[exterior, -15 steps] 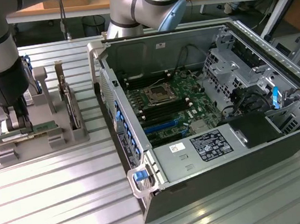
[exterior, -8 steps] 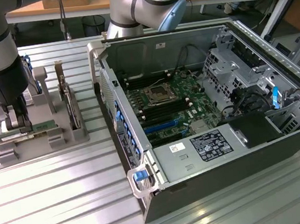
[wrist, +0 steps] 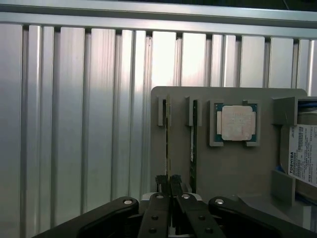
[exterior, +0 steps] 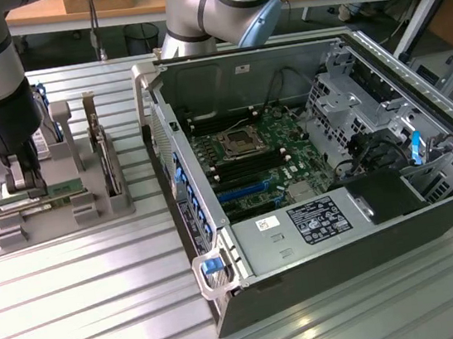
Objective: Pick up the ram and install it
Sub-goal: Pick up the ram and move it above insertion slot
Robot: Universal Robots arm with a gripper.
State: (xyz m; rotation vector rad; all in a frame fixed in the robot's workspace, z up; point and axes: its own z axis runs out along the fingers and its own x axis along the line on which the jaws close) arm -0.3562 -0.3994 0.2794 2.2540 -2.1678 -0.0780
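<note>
The ram (exterior: 54, 195) is a long thin green strip held on edge above the grey holder (exterior: 67, 228) at the exterior view's left. My gripper (exterior: 26, 186) holds it from above, shut on its top edge near the middle. The wrist view has the same ram (wrist: 168, 134) edge-on, running away from my gripper (wrist: 169, 181), whose black fingers (wrist: 159, 184) pinch it from both sides. A second, similar strip (wrist: 194, 139) stands parallel in the neighbouring slot.
A square silver CPU chip (wrist: 236, 123) and a labelled hard drive (wrist: 301, 154) sit in the same holder. A taller card (exterior: 104, 156) stands at its far side. The open computer case (exterior: 210, 297), motherboard (exterior: 249, 154) exposed, lies at the exterior view's right on the ribbed metal table (exterior: 88, 321).
</note>
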